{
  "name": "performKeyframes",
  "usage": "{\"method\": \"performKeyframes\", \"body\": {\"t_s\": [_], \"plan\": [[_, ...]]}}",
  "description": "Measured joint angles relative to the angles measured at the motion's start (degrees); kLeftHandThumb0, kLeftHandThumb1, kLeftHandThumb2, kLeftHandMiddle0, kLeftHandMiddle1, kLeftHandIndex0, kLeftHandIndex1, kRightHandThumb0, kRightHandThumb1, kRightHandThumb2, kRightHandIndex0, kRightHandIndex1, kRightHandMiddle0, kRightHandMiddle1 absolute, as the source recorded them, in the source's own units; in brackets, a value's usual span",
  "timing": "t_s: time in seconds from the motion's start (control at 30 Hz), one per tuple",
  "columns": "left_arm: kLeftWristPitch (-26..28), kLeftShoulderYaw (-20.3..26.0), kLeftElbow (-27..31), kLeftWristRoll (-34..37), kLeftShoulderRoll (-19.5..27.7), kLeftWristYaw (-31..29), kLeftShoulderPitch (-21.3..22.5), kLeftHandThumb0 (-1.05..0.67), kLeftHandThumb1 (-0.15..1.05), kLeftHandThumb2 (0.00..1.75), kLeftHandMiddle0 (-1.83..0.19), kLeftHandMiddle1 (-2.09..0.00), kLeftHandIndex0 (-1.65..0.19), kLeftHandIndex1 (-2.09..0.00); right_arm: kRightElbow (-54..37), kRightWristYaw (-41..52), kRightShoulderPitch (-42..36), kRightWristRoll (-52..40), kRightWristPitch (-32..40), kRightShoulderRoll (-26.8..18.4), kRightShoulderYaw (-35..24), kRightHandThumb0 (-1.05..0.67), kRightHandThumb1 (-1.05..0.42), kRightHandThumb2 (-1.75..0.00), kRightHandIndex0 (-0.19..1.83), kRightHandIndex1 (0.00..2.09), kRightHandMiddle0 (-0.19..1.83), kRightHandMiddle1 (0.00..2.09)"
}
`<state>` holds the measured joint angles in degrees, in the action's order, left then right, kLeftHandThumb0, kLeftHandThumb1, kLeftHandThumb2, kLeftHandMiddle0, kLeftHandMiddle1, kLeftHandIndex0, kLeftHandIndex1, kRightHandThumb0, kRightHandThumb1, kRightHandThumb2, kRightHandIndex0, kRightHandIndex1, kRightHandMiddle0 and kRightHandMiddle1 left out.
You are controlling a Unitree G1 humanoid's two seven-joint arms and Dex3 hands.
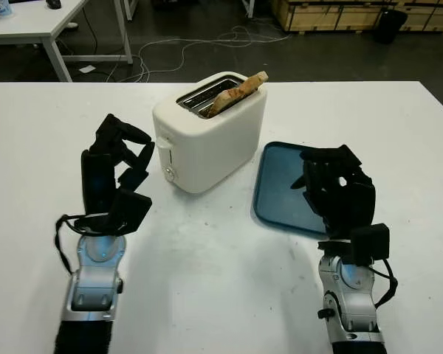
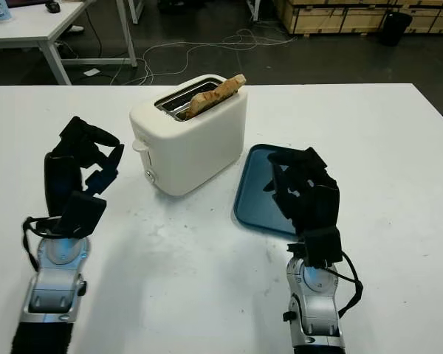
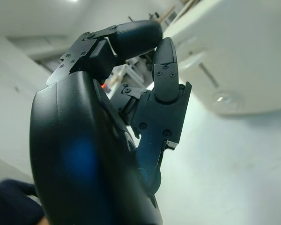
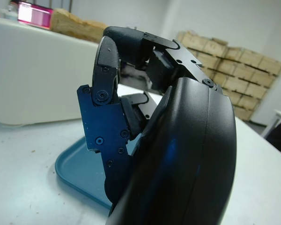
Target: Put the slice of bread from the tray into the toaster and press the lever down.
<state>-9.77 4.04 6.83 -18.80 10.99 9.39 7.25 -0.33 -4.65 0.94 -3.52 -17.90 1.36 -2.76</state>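
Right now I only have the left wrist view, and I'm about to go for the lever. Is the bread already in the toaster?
Observer: Yes. The slice of bread stands in the toaster, in the slot on the tray's side, and sticks out of the top.
Operator: Where is the tray?
Observer: The blue tray lies on the table, to the right of the toaster.
Operator: And the hands?
Observer: The right hand is over the tray's near part, curled and holding nothing. The left hand is to the left of the toaster, also curled and holding nothing.
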Motion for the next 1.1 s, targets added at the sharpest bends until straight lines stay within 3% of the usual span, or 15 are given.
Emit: {"method": "performKeyframes", "body": {"t_s": [0.1, 0.27, 0.4, 0.5, 0.53, 0.67, 0.77, 0.93, 1.0, 1.1], "plan": [[1.1, 0.3, 0.0, -1.7, 4.6, -2.7, 1.5, -0.31, 0.92, 0.32, -0.81, -1.74, -0.96, -0.42, 1.1, -0.6, 0.6, 0.7, 0.0, 0.2, -0.2, -0.46, -0.92, -0.40, 0.81, 1.75, 0.60, 1.60], [1.1, 0.1, 0.0, -4.9, 14.6, -10.3, 6.5, -0.31, 0.92, 0.24, -0.81, -1.64, -0.98, -0.24, 2.1, -0.9, 1.3, 1.4, -0.1, 0.3, -0.9, -0.45, -0.92, -0.40, 0.82, 1.75, 0.61, 1.61], [3.2, -1.3, 0.0, -3.8, 25.7, -26.9, 11.7, -0.30, 0.92, 0.24, -0.84, -1.46, -0.94, -0.13, 2.1, -1.0, 1.4, 1.5, -0.1, 0.4, -1.3, -0.44, -0.92, -0.39, 0.81, 1.75, 0.61, 1.59], [4.6, -3.1, -1.0, -2.0, 32.4, -38.4, 18.0, -0.27, 0.92, 0.16, -0.94, -1.05, -0.92, -0.05, 2.1, -1.0, 1.5, 1.4, -0.1, 0.7, -1.4, -0.45, -0.92, -0.38, 0.81, 1.75, 0.62, 1.56], [4.8, -3.6, -1.5, -1.2, 33.7, -41.2, 20.2, -0.26, 0.92, 0.14, -0.97, -1.02, -0.92, -0.03, 2.1, -1.0, 1.5, 1.4, -0.1, 0.8, -1.3, -0.45, -0.92, -0.38, 0.81, 1.75, 0.63, 1.56], [5.1, -5.7, -3.9, 1.2, 35.3, -48.2, 27.4, -0.19, 0.92, 0.13, -0.99, -1.05, -0.90, -0.02, 2.1, -1.0, 1.6, 1.6, -0.1, 1.0, -1.3, -0.46, -0.92, -0.37, 0.80, 1.75, 0.61, 1.58], [4.6, -7.6, -6.5, 1.3, 35.3, -50.4, 30.5, -0.16, 0.92, 0.12, -1.00, -1.22, -0.93, -0.02, 2.1, -1.0, 1.6, 1.6, -0.1, 1.0, -1.4, -0.45, -0.92, -0.37, 0.80, 1.75, 0.60, 1.59], [3.5, -10.1, -10.6, 1.5, 34.8, -52.4, 32.8, -0.16, 0.92, 0.16, -0.96, -0.66, -0.91, 0.00, 2.1, -1.2, 1.6, 1.7, -0.1, 1.0, -1.7, -0.45, -0.92, -0.36, 0.79, 1.75, 0.60, 1.58], [3.1, -10.8, -12.2, 1.5, 34.0, -52.4, 33.4, -0.17, 0.92, 0.19, -0.95, -0.55, -0.89, 0.00, 2.1, -1.3, 1.6, 1.7, -0.1, 1.1, -1.8, -0.45, -0.92, -0.36, 0.78, 1.75, 0.60, 1.58], [1.8, -11.5, -14.4, 1.5, 32.7, -51.9, 33.8, -0.18, 0.92, 0.23, -1.02, -0.55, -0.88, 0.00, 2.1, -1.4, 1.6, 1.8, -0.1, 1.1, -1.8, -0.46, -0.92, -0.35, 0.78, 1.75, 0.61, 1.56]]}}
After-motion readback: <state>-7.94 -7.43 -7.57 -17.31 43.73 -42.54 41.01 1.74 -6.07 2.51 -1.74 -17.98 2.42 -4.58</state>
